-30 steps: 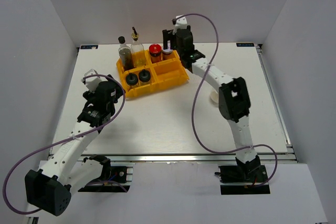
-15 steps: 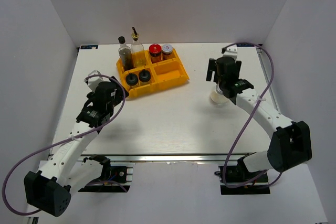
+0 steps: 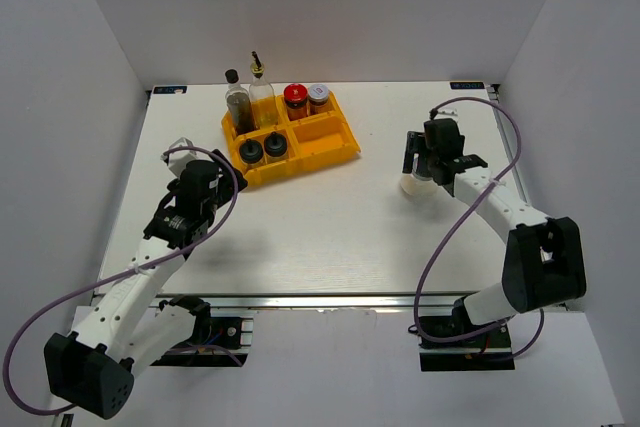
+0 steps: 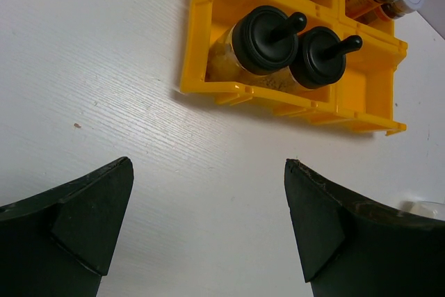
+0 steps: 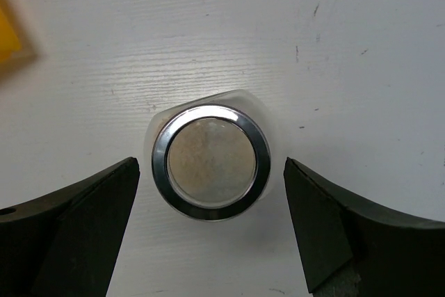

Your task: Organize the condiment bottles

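A silver-lidded jar (image 5: 211,162) stands alone on the white table (image 3: 320,227), right of the middle (image 3: 413,184). My right gripper (image 5: 211,193) is open directly above it, one finger on each side, not touching; it shows in the top view (image 3: 424,159). The other bottles stand in the yellow tray (image 3: 325,147): tall dark black-capped bottle (image 3: 238,102), gold-spouted clear bottle (image 3: 262,92), red-lidded jar (image 3: 295,99), pale-lidded jar (image 3: 319,96), two black-capped shakers (image 4: 264,36) (image 4: 321,57). My left gripper (image 4: 208,199) is open and empty over bare table, below the tray; it shows in the top view (image 3: 205,175).
The tray's front right compartment (image 3: 322,132) holds nothing. White walls enclose the table on three sides. A purple cable loops from each arm.
My right arm swung from the tray's back right corner out to the right and came down over the silver-lidded jar. The left arm barely shifted.
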Robot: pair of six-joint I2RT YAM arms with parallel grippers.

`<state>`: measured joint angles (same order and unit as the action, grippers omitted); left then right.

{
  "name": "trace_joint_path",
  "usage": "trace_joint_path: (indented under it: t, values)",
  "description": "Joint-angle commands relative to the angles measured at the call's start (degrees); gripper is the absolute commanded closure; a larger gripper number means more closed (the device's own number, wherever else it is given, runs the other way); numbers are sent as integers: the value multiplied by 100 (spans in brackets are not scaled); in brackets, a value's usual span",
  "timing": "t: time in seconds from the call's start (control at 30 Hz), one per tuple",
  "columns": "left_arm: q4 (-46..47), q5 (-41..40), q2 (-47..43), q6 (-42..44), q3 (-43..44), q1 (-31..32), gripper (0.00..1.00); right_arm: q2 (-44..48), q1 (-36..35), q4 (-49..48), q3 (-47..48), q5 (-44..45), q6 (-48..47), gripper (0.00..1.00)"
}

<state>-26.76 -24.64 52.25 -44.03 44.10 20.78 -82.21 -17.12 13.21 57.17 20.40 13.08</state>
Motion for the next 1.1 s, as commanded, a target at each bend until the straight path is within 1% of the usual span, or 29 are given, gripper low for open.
trace_joint_path:
  t: [0.0, 0.17, 0.33, 0.57, 0.67, 0.7, 0.77, 0.8, 0.83, 0.87, 1.0, 1.03, 1.07]
  values:
    - [13, 39, -145, -35, -50, -30, 2, -251, 95, -363, 49, -396, -121, 11]
    - [31, 21, -136, -27, -59, -30, 2, -435, 104, -214, 172, -37, -51, 11]
    - [57, 21, -127, -18, -68, -30, 2, -515, 104, -354, 137, -28, -77, 12]
    - [75, 30, -110, -9, -68, -30, 2, -690, 104, -398, 251, 34, 116, 12]
    - [84, 30, -127, -9, -77, -30, 2, -647, 104, -407, 234, 51, 221, 20]
    - [75, 30, -136, -9, -77, -30, 2, -629, 104, -398, 216, 60, 230, 28]
    - [84, 30, -136, -9, -85, -30, 2, -551, 104, -355, 190, 130, 308, 40]
    - [92, 30, -145, 0, -85, -30, 2, -524, 104, -285, 198, 174, 344, 56]
    - [92, 30, -145, 0, -85, -30, 2, -489, 104, -275, 181, 235, 362, 65]
    - [101, 30, -154, 0, -103, -30, 2, -401, 104, -258, 155, 245, 344, 77]
    - [145, 56, -154, 9, -120, -30, 2, -85, 52, -275, 242, -79, 152, 92]
    - [180, 65, -154, 17, -129, -30, 2, 90, 25, -310, 303, -428, 46, 94]
    - [198, 74, -145, 26, -155, -30, 2, 170, 8, -380, 356, -980, -163, 96]
